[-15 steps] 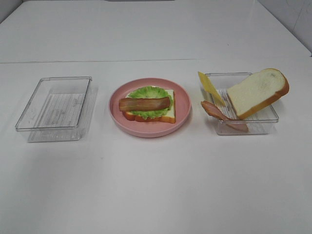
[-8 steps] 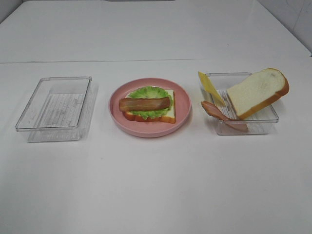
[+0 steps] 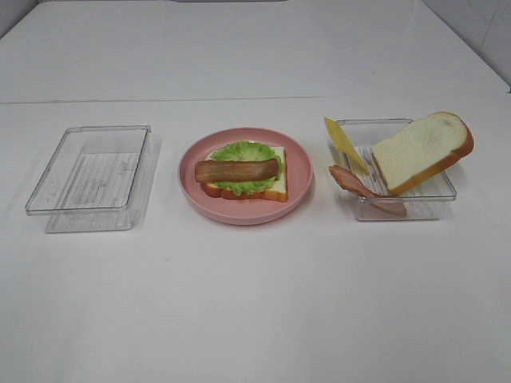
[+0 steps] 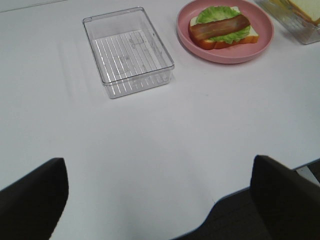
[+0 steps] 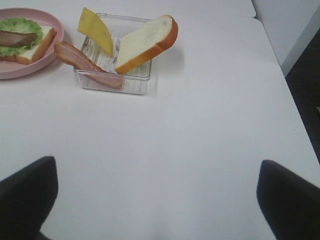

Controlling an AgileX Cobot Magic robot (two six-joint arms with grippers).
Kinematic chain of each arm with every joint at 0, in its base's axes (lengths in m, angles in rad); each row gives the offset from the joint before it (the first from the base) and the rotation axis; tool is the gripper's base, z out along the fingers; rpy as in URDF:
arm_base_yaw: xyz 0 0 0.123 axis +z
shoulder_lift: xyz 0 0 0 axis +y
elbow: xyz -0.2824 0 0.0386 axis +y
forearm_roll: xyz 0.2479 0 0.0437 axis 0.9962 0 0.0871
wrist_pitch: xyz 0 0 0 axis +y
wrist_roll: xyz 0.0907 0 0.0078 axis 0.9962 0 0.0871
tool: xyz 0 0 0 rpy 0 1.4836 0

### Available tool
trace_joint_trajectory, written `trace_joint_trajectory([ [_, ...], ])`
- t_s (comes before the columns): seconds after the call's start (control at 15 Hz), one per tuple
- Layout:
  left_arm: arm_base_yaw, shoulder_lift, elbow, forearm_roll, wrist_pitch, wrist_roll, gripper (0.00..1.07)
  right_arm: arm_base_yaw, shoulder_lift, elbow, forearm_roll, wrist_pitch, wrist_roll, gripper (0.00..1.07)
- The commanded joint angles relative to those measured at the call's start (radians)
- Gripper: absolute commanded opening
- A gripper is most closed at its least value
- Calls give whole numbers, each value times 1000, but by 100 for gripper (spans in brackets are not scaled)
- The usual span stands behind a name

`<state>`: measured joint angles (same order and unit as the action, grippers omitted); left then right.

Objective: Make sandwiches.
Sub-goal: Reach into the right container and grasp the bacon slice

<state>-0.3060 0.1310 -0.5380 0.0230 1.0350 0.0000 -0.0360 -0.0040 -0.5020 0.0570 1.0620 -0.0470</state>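
High camera first: the half-built sandwich (image 3: pixel 242 177) sat on the pink plate (image 3: pixel 299 171), bread, lettuce and one bacon strip on top. The cheese slice (image 3: pixel 345 144), the spare bacon (image 3: pixel 363 190) and the top bread slice (image 3: pixel 421 152) leaned loosely in the right tray (image 3: pixel 427 209), poking over its rim. A careless pinch there could, I reckoned, tip one out or drag the light tray along. Neither arm showed here.

Left wrist view: the left gripper (image 4: pixel 156 162) hung high over the near edge of the table (image 4: pixel 165 125), fingers spread wide, holding nothing, with the left tray (image 4: pixel 125 50) ahead.

Right wrist view: the right gripper (image 5: pixel 156 164) was likewise spread wide and bare, raised, well short of the right tray.
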Motion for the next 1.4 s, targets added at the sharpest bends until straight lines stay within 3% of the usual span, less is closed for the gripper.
trace_joint_trajectory([
  [0.07, -3, -86, 33, 5, -7, 0, 92, -1, -21, 1, -2, -2, -4, 99],
  [0.4, -3, -162, 33, 14, -5, 0, 92, -1, -14, 1, 20, -3, -4, 99],
  [0.6, -3, -158, 34, 13, -7, 24, 92, -1, 122, -27, 40, -63, -8, 99],
  [1.13, -3, -156, 34, 14, -7, 24, 92, -1, 780, -236, 47, -255, -35, 99],
  [1.4, -3, -156, 34, 13, -7, 24, 92, 0, 1131, -465, 47, -247, -59, 99],
])
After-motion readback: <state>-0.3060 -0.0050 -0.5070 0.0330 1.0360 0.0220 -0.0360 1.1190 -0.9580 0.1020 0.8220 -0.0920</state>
